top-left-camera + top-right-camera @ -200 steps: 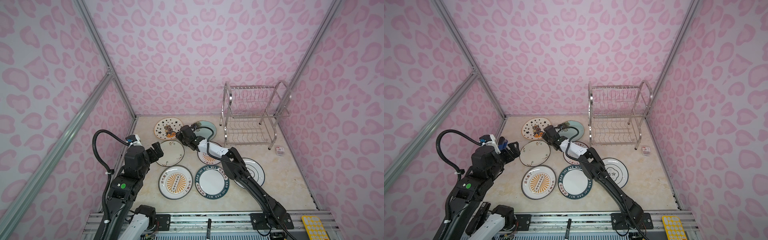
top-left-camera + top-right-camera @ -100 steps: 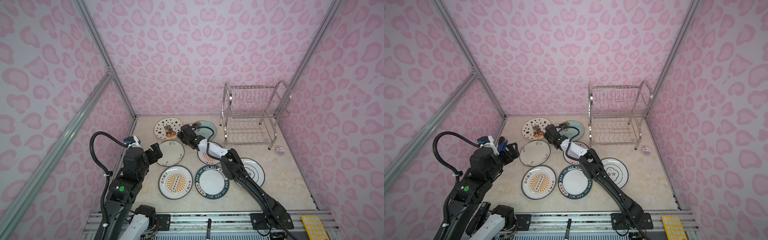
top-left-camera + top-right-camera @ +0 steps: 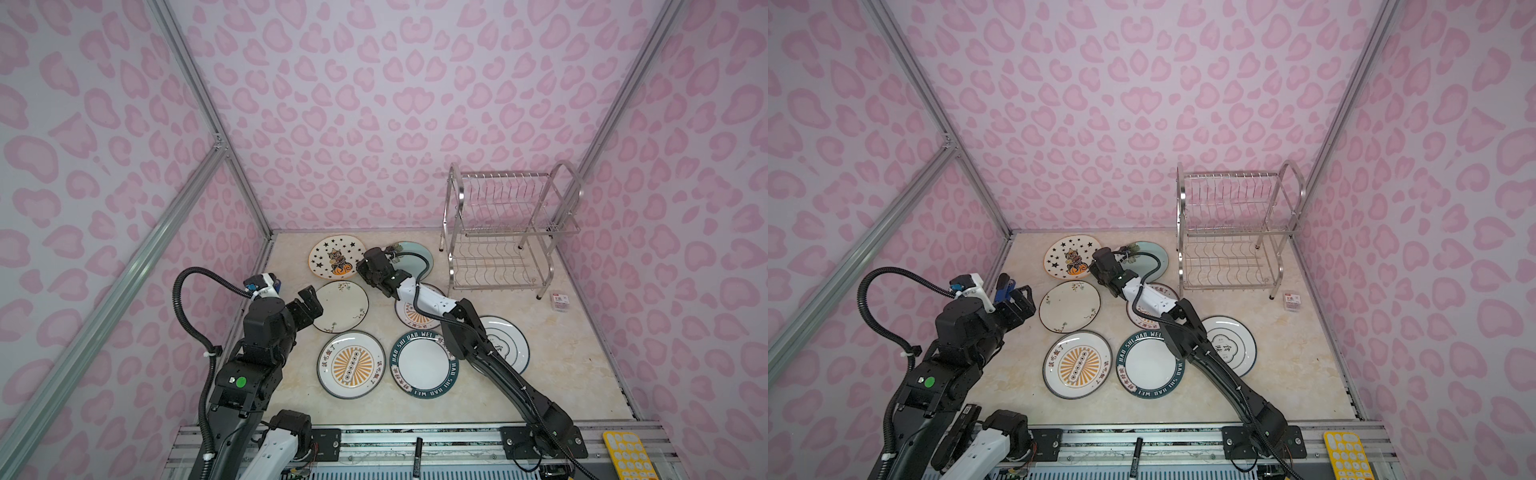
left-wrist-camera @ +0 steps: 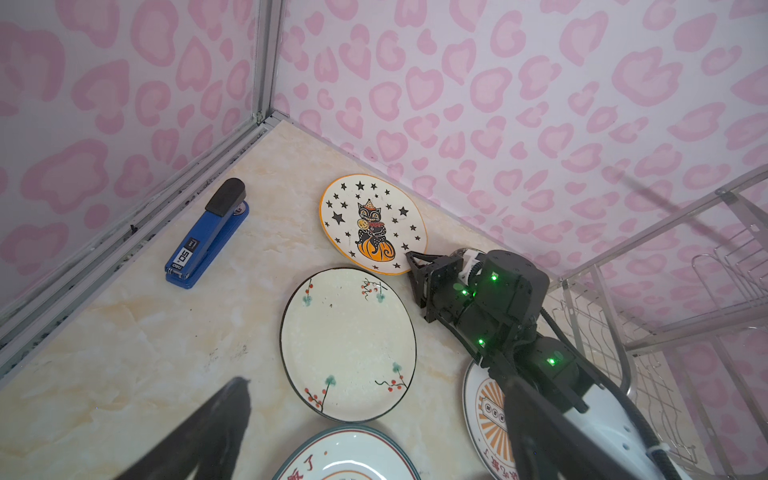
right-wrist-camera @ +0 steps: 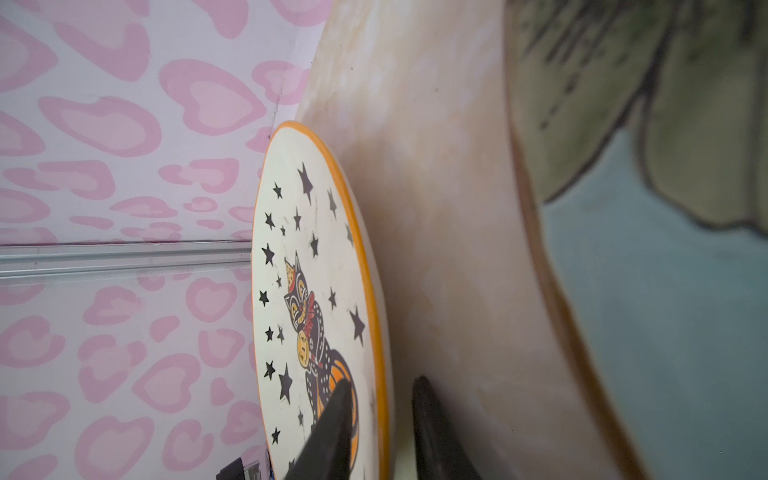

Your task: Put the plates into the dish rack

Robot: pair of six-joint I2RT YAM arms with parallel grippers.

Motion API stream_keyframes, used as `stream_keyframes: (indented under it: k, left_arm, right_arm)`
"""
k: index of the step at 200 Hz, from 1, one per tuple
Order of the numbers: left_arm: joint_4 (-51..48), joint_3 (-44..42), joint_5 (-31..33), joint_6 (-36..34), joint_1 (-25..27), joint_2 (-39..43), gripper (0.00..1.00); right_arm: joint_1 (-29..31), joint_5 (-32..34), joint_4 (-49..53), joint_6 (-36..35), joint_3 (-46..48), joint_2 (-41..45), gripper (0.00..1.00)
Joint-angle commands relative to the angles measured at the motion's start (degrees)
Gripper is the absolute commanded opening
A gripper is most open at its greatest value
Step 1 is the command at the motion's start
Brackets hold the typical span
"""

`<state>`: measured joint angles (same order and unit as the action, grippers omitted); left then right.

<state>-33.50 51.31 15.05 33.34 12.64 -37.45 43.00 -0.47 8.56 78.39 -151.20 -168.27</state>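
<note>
The star-and-cat plate (image 3: 334, 262) lies flat and face up at the back of the desk (image 3: 582, 374), near the back wall, the cat's head pointing towards that wall. Being round, it has no long axis. The right tool (image 5: 382, 384) reaches its near right rim, with one finger over the painted face and the other outside the orange edge. The gap between them is narrow, but I cannot tell whether they pinch the rim.

Just to its right is the pale blue plate (image 3: 419, 257), partly hidden by the right wrist. In front of it lies the cream floral plate (image 3: 343, 305), also flat. One sunburst plate (image 3: 411, 318) lies under the right forearm and the other sunburst plate (image 3: 351, 365) is nearer the front, touching the teal lettered plate (image 3: 424, 365). The white emblem plate (image 3: 505, 343) is furthest right, partly under the arm.

The dish rack (image 3: 498, 199) stands upright in the back right corner, with its long axis along the back wall and no plates in either tier.

The left tool (image 3: 311, 300) hovers at the cream floral plate's left edge, jaws wide and holding nothing. A blue stapler (image 4: 208, 237) lies by the left wall
</note>
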Motion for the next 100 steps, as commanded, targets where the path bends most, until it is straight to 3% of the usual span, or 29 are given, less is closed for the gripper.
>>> stream_keyframes:
  k: [1,100]
  left_arm:
    - [0.3,0.3,0.5,0.6,-0.1,-0.1,0.97]
    - [0.4,0.3,0.4,0.9,0.0,0.5,0.97]
  right_arm:
    - [0.0,-1.2,4.7,-1.0,-0.6,-1.9,0.28]
    - [0.7,-1.6,5.4,-1.5,-1.7,-2.3,0.27]
